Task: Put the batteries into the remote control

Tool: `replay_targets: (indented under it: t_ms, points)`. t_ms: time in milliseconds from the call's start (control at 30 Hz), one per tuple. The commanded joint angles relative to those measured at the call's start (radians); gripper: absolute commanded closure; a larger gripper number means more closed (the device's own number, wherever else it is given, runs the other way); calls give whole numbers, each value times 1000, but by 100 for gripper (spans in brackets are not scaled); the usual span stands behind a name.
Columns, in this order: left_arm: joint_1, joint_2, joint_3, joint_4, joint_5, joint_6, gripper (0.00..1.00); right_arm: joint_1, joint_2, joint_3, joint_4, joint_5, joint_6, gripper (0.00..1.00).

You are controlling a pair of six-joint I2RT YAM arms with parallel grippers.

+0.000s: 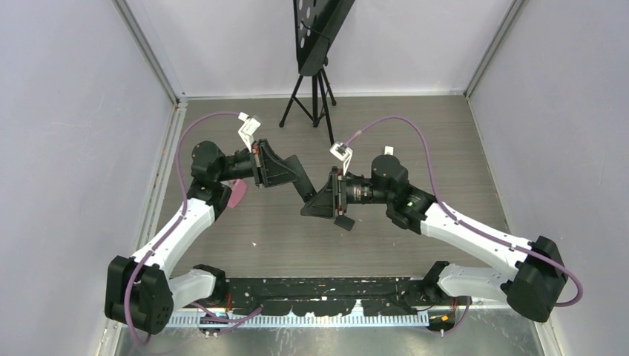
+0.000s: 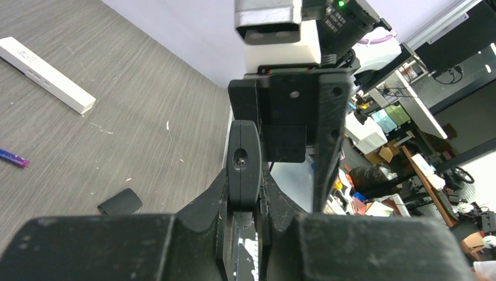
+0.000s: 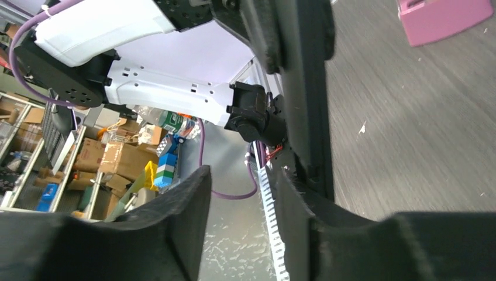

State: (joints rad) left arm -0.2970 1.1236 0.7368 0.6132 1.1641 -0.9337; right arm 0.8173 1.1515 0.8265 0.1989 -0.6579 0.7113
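Observation:
My left gripper (image 1: 291,169) is shut on a black remote control (image 1: 305,187) and holds it up above the table. In the left wrist view the remote control (image 2: 244,164) stands edge-on, clamped between the fingers of the left gripper (image 2: 244,182). My right gripper (image 1: 315,204) meets the remote's far end. It is open (image 3: 241,175), with nothing in the gap; the remote (image 3: 304,88) runs just beside its right-hand finger (image 3: 292,222). A purple battery (image 2: 13,158) lies on the table at the left edge of the left wrist view. The other batteries are out of view.
A small black cover piece (image 1: 343,221) lies on the table under the grippers, also visible in the left wrist view (image 2: 120,202). A white slim box (image 2: 47,76) lies further off. A pink object (image 1: 237,194) sits by the left arm. A tripod (image 1: 315,96) stands at the back.

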Motion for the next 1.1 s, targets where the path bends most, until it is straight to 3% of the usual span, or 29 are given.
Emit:
replay_targets:
  t_ms: [0, 133, 300, 367, 433, 600, 733, 900, 1067]
  points:
    - [-7, -18, 15, 79, 18, -25, 100, 1, -97, 0, 101, 23, -6, 41]
    - [-7, -12, 15, 78, 17, -25, 100, 0, -209, -40, 110, 147, -18, 34]
    - [-7, -14, 15, 78, 20, -28, 100, 0, -299, -62, -36, 416, -59, 27]
    - [-8, -19, 16, 78, 24, -28, 100, 0, -288, -56, -83, 457, -72, 24]
    - [-12, -25, 16, 79, 31, -28, 100, 0, -254, -40, -95, 407, -82, 24]
    - [-30, -38, 18, 91, 43, -26, 100, 3, -116, 19, -46, 103, -84, 25]
    - [-40, -44, 23, 91, 50, -30, 100, 14, -41, 48, 12, 11, -57, 44]
    - [-41, -57, 25, 97, 6, -70, 98, 15, -26, 27, 126, 54, -3, 76]
    - [-42, -70, 14, 134, -144, -180, 60, 15, -32, -27, 254, 164, 65, 91]
